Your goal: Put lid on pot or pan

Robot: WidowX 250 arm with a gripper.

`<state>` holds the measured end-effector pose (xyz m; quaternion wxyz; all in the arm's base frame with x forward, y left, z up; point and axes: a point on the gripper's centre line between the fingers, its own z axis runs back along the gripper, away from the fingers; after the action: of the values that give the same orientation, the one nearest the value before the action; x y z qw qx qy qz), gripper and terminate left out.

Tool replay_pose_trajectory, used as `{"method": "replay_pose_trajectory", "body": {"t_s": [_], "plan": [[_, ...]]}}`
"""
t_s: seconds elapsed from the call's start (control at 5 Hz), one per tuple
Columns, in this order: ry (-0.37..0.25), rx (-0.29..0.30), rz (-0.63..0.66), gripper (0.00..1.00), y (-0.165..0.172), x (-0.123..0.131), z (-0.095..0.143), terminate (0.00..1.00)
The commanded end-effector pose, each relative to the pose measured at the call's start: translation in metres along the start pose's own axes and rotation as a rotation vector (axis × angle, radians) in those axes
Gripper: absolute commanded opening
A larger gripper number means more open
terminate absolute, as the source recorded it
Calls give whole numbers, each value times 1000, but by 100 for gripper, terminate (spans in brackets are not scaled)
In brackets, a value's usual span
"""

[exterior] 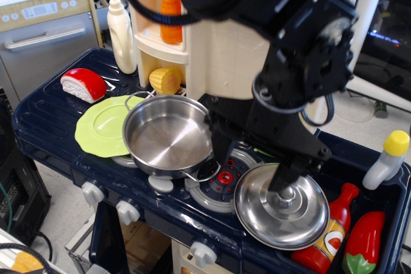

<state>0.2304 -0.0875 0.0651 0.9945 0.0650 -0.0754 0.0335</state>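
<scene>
The steel lid (292, 216) lies flat, knob (286, 196) up, at the front right of the toy stove, beside the sink. The shallow steel pot (168, 134) stands empty on the left burner, one wire handle (200, 175) towards the front. My black gripper (270, 178) hangs low over the lid; one dark finger (282, 181) reaches down to just above the knob. The fingers look apart and hold nothing. The arm hides the lid's back edge and the stove behind it.
A light green plate (99, 126) lies left of the pot, partly under it. The red-dotted burner (225, 178) sits between pot and lid. A ketchup bottle (331, 235), a red pepper (365, 242) and a yellow-capped bottle (387, 158) are in the sink. The cream cabinet (225, 56) stands behind.
</scene>
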Motion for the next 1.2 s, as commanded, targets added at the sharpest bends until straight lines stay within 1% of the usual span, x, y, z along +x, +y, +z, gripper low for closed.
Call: {"method": "replay_pose_trajectory", "body": {"t_s": [0.0,0.2,0.4,0.6,0.8,1.0], "plan": [[-37,-62,42,100,-18,-1,-12,0],[-56,-73,37,100,-27,-2,-19,0],[-55,-75,22,100,-32,3,-20,0],[-54,-88,17,100,-33,8,-25,0],[-72,-92,-11,0,-23,14,-37,0],[-72,-95,-16,0,-19,19,-38,0]]}}
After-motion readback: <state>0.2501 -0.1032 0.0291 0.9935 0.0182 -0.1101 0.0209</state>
